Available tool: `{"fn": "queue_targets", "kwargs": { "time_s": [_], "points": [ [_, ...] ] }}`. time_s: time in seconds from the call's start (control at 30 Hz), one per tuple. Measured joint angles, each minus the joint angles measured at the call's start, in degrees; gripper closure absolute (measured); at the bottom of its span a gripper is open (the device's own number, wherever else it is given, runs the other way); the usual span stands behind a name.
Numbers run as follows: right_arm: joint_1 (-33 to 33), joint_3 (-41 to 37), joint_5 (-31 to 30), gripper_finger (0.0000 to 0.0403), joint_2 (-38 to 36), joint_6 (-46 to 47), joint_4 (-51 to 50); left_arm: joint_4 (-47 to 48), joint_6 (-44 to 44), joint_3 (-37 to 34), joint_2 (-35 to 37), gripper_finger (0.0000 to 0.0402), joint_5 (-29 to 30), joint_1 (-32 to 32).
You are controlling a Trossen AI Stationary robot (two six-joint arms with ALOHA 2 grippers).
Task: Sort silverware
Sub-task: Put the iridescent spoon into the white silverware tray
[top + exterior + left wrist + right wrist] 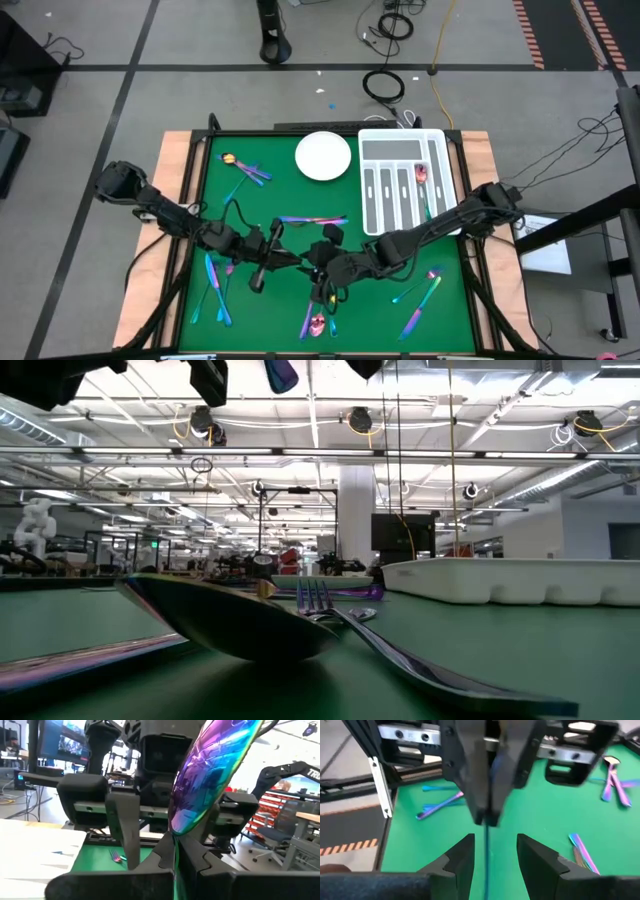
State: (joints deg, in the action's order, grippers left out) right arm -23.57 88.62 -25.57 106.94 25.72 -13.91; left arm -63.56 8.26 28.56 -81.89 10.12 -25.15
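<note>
Both grippers meet mid-table over one spoon.

High: left gripper (290, 258) & right gripper (318, 262) nose to nose at table centre; silverware scattered on the green mat (380, 310), one piece in the tray (405, 180), plate (323, 156) beside it.
Low: big spoon bowl (235, 625) lying close to the lens, fork (315, 598) behind it, tray at right.
L wrist: left fingers (197, 857) pressed together, pinching the spoon (210, 770), bowl end up; right gripper faces it just behind.
R wrist: right fingers (462, 855) spread, a thin handle, prob. the same spoon, running between them w/o clear contact; left gripper's tips clamp it just ahead.
</note>
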Motion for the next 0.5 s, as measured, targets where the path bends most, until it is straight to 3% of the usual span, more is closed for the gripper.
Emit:
{"fn": "queue_targets", "kwargs": {
  "time_s": [0.2, 0.3, 0.4, 0.5],
  "points": [
    [0.37, 0.0, -0.01, 0.028, 0.65, -1.0, 1.23, 0.03, 0.02, 0.0, -0.02, 0.04, 0.9, 0.0],
    [0.37, 0.0, -0.11, 0.0318, 0.65, -1.64, 1.28, 0.03, 0.26, 0.0, -0.02, 0.04, 0.9, 0.0],
    [0.35, 0.0, 0.01, 0.0381, 0.63, -2.91, 1.2, 0.14, 0.32, 0.0, -0.02, 0.0399, 0.94, 0.0],
    [0.35, 0.0, 0.05, 0.0396, 0.63, -2.32, 1.01, 0.7, 0.43, 0.0, -0.04, 0.0398, 0.55, 0.0]
  ]
}}
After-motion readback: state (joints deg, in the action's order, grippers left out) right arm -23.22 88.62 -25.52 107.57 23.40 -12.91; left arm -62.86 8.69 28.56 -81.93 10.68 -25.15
